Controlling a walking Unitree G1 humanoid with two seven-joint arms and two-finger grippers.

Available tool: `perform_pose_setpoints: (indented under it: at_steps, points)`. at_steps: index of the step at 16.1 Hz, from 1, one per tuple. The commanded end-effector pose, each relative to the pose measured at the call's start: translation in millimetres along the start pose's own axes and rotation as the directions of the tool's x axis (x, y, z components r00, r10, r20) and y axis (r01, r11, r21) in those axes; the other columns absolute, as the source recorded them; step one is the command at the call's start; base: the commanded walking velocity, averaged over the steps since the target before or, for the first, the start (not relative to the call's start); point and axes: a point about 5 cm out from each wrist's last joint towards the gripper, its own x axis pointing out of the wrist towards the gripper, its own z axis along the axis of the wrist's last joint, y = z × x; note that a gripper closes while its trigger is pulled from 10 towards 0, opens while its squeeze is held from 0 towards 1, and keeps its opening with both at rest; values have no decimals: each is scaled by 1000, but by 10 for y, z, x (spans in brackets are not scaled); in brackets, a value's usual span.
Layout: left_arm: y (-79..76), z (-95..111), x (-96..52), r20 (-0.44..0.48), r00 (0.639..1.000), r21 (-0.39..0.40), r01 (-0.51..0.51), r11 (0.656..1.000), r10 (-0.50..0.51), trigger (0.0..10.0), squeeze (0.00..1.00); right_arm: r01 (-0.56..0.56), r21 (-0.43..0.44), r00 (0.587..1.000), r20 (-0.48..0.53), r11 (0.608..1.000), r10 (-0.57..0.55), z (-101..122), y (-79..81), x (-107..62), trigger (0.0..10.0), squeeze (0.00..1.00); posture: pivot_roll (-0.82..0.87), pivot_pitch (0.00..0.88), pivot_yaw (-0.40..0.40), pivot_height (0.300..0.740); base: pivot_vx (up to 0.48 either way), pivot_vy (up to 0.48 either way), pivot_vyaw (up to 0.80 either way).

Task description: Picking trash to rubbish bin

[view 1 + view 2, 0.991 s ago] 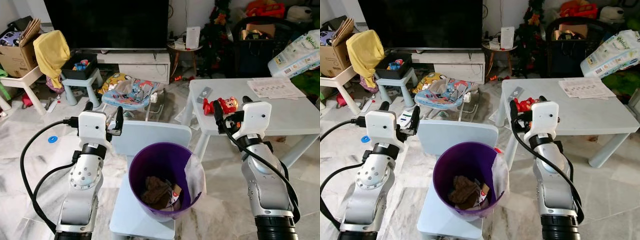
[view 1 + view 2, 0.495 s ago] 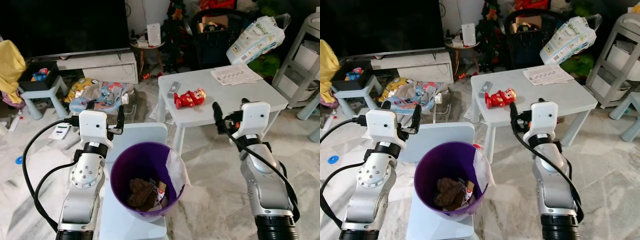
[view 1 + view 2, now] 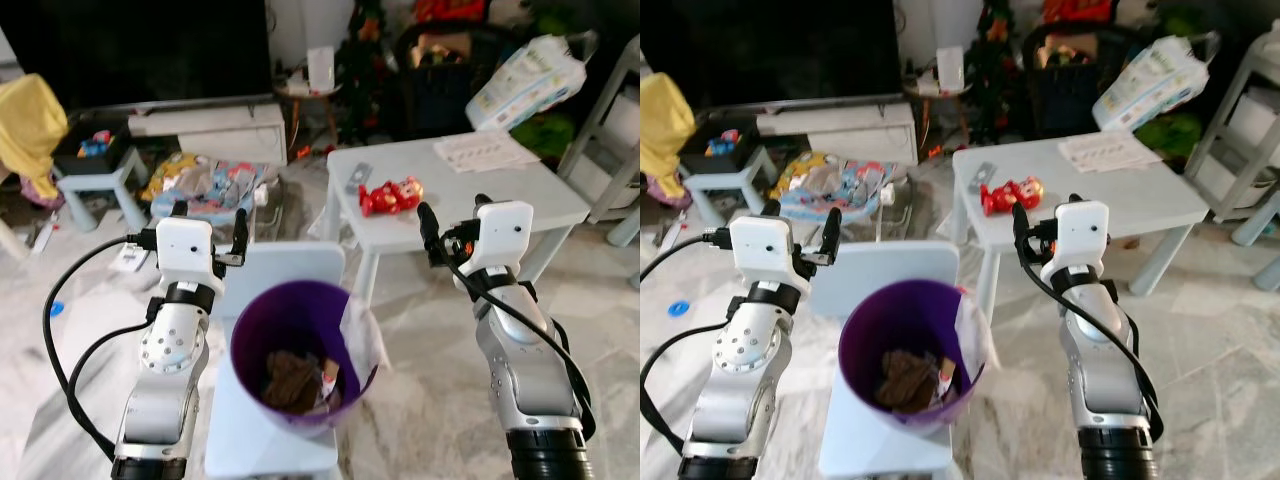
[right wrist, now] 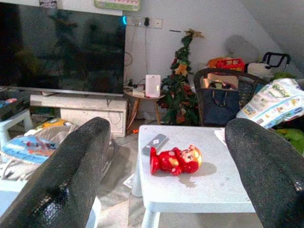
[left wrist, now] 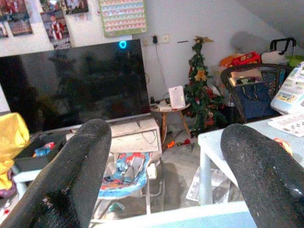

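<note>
Television (image 5: 71, 85) stood dark against the far wall, with a glowing blue dot at its top edge and posters above it whose print was too small to read. A pale surface (image 3: 1120, 190) stood ahead on the robot's right, carrying a red toy figure (image 4: 175, 160), a small grey remote (image 4: 155, 141) just beside it and a printed sheet (image 3: 1110, 150) toward the far end; the sheet's text could not be read. A white-and-blue plastic package (image 3: 1155, 75) lay behind the surface, its lettering blurred beyond reading. A small decorated tree (image 4: 180, 90) stood by the wall next to a dark basket.

The purple bin (image 3: 910, 350) sat on a light blue chair (image 3: 885, 275) directly before the robot, between the two arms and lower than both end effectors. Brown crumpled trash (image 3: 902, 375) lay inside at its bottom, with a white liner bag (image 3: 970, 335) draped over the rim on the right side.

The left end effector (image 3: 208, 222) was raised just left of the bin, above the chair back, its fingers (image 5: 71, 175) spread apart and holding nothing. The right end effector (image 3: 450, 218) was raised to the right of the bin, near the front edge of the surface, fingers (image 4: 266, 166) likewise spread and empty, pointing toward the red toy, which lay well apart from them.
</note>
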Motion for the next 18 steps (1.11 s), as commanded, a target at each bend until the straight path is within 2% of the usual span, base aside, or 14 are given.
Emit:
perform_pose_setpoints:
  at_steps: [1, 18]
  points:
    - [21, -16, 5, -12, 1000, 6, 1, 1000, -1, 10000, 0, -2, 6, 1000, 9, 1000, 2, 42, 5, 17, 10000, 0, -5, 0, -4, 740, -334, 0, 0]
    - [-11, -35, 9, -18, 1000, 3, 23, 1000, -23, 10000, 0, -5, 10, 1000, 8, 1000, 5, 51, 10, 44, 10000, 0, -8, 0, -5, 740, -293, 0, 0]
